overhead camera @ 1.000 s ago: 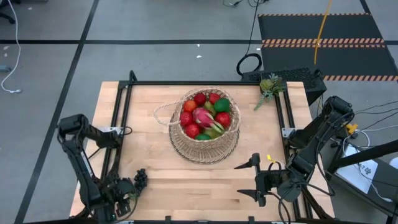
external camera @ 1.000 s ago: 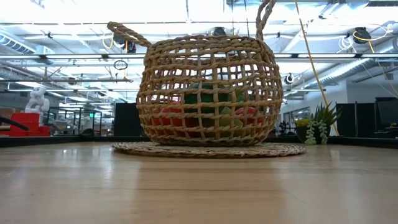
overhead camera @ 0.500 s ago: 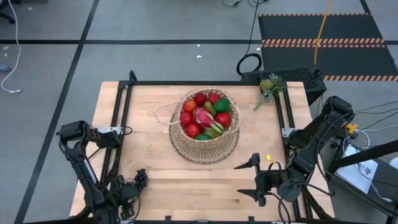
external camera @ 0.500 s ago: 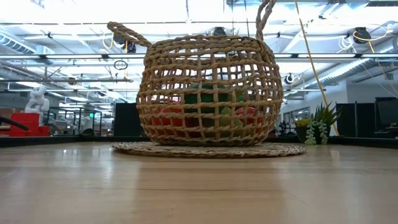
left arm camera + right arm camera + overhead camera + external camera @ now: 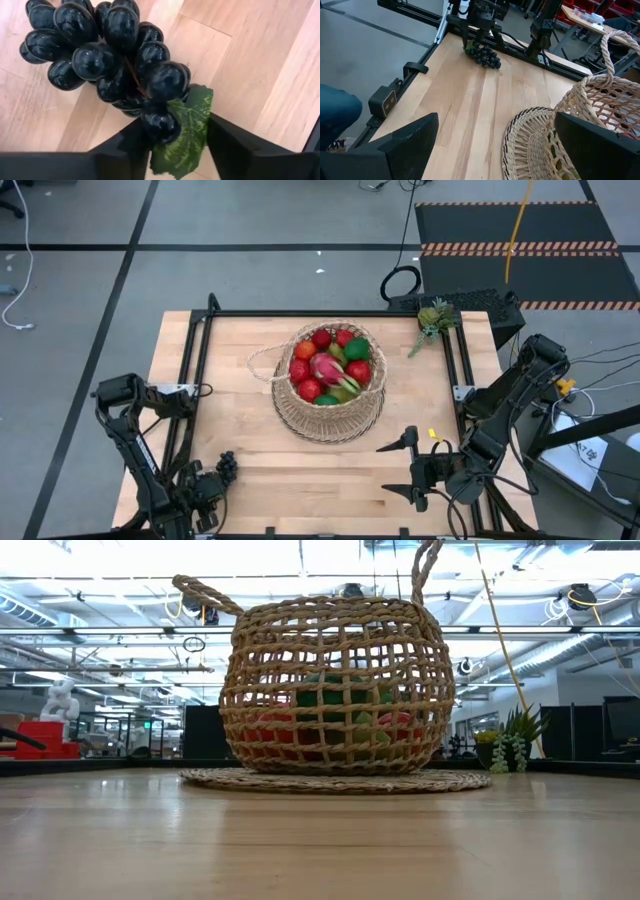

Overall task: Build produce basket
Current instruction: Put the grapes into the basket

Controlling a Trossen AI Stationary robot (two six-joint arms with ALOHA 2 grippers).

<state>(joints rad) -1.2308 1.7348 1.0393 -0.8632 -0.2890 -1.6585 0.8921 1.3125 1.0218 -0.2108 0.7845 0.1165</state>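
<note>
The dark grapes (image 5: 225, 467) lie on the wood near the table's front left corner, and my left gripper (image 5: 210, 480) stands over their leaf end, shut on it. In the left wrist view the bunch (image 5: 100, 55) stretches away from the fingers. The woven basket (image 5: 285, 405) stands mid-table on a flat woven base (image 5: 330, 780). It holds red round fruits, green ones and a pink dragon fruit (image 5: 325, 367). My right gripper (image 5: 398, 468) hangs open near the front right, clear of everything. My left gripper has the bunch's leaf end between its two fingers: one finger (image 5: 127, 147) is against the last grape (image 5: 160, 125), the other (image 5: 235, 147) against the green leaf's edge (image 5: 202, 107). The fingers come steeply from above. The bunch lies on the table.
A small green plant (image 5: 432, 320) sits at the table's far right corner. Black frame rails (image 5: 200, 380) run along the table's edges. Bare wood lies between the grapes and the basket.
My left gripper has sunk a little onto the grapes' end, then kept still. The grapes have stayed where they were on the table.
</note>
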